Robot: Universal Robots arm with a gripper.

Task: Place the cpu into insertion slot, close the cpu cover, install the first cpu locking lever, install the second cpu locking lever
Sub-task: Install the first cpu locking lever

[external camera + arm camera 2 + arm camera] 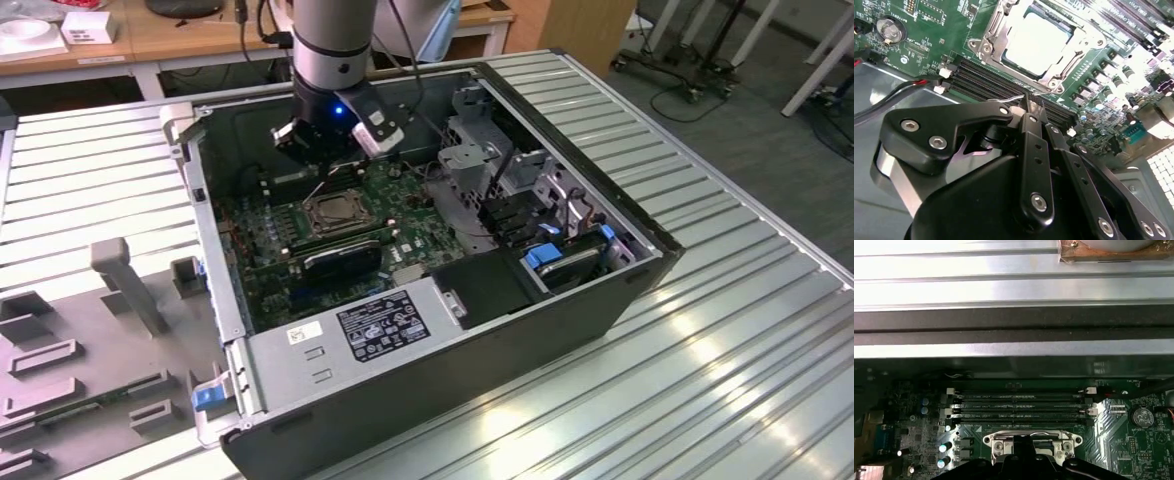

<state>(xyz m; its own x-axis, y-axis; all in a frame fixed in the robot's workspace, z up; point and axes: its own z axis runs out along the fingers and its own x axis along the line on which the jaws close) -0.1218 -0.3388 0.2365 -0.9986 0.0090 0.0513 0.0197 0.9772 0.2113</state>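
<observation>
**Supervisor:** Where do you stand in the job?

**Operator:** On a locking lever, I judge. In the second wrist view my gripper (pixel 1027 106) has its fingers (pixel 1032 131) drawn together, their tip right at the thin wire locking lever (pixel 1013 99). I cannot tell whether the wire is nipped between them or only pressed by them, nor whether it is the first or the second lever.

**Supervisor:** And the chip?

**Operator:** Just beyond the tip, the cpu (pixel 1038 42) lies flat in the insertion slot (pixel 334 213). The cpu cover (pixel 992 35) is folded down around it, so I take those two steps as done.

**Supervisor:** What does the lever ask of you?

**Operator:** A steady hold. The wire is thin and springy, and I think the tip could slip off it onto the board.

**Supervisor:** Anything in the way?

**Operator:** The memory slots (pixel 981 80) run directly beneath the fingers, between me and the socket, and a red and black cable (pixel 904 87) trails beside the linkage. In the exterior view, the black heatsink (pixel 340 262) sits just beside the socket on the motherboard (pixel 400 200). The case wall (pixel 200 190) and the drive cage (pixel 474 140) hem the arm in on either side. The whole case lies on the ribbed metal bench (pixel 747 330).
</observation>
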